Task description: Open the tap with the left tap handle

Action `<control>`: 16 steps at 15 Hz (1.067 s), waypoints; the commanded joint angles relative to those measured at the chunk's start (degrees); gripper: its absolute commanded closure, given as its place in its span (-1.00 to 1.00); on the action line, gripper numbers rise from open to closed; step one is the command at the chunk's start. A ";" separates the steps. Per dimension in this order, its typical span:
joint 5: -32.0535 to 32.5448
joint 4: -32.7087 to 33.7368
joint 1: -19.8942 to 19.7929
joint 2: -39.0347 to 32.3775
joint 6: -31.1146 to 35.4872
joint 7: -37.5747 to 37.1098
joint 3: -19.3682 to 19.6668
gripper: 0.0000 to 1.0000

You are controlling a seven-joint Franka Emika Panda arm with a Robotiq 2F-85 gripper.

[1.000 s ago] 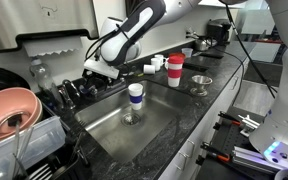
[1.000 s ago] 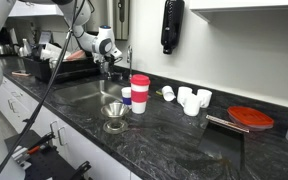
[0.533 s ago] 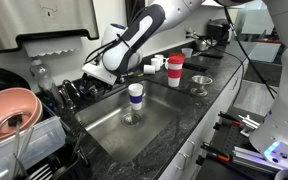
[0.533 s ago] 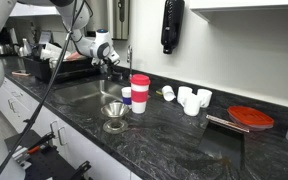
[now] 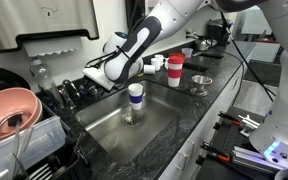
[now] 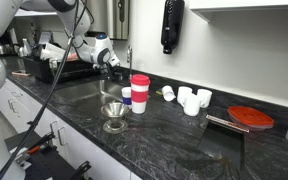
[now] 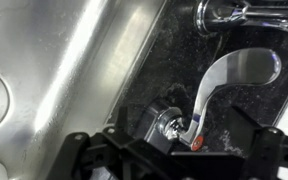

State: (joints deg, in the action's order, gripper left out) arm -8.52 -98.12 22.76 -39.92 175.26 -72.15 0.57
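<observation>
Hovering low over the back rim of the sink (image 5: 159, 118), the pincer (image 7: 174, 150) stands wide open and empty, one jaw on either side of the right tap handle, probably ready to close on the lever and swing it. In the wrist view that red-dotted lever runs from 6 o'clock toward 2 o'clock, below the tap (image 7: 224, 12) at 12 o'clock. In an exterior view the arm (image 5: 149, 35) slopes down from 1 o'clock, with the wrist bent low.
</observation>
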 commanded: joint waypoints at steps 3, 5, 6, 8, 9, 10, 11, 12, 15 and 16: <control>-3.44 1.88 -2.45 -1.24 1.63 4.06 -4.84 -1.00; -3.87 2.75 -3.05 -1.59 0.80 5.11 -5.71 -1.00; -4.07 3.05 -3.17 -1.82 0.67 5.53 -5.80 -1.00; -4.47 3.97 -3.92 -2.62 0.90 6.62 -6.52 -1.00; -4.82 4.59 -4.60 -3.18 1.00 7.37 -7.41 -1.00; -5.07 5.13 -4.91 -3.61 0.78 7.91 -7.78 -1.00; -5.44 5.89 -5.37 -4.18 0.67 8.58 -8.43 -1.00; -5.76 6.57 -5.79 -4.70 0.52 9.29 -8.95 -1.00; -6.59 9.08 -6.78 -6.34 0.00 11.16 -10.13 -1.00; -6.75 9.84 -7.01 -6.82 -0.32 11.75 -10.37 -1.00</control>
State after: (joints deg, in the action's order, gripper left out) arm -13.03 -91.67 17.52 -44.74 175.86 -64.05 -7.44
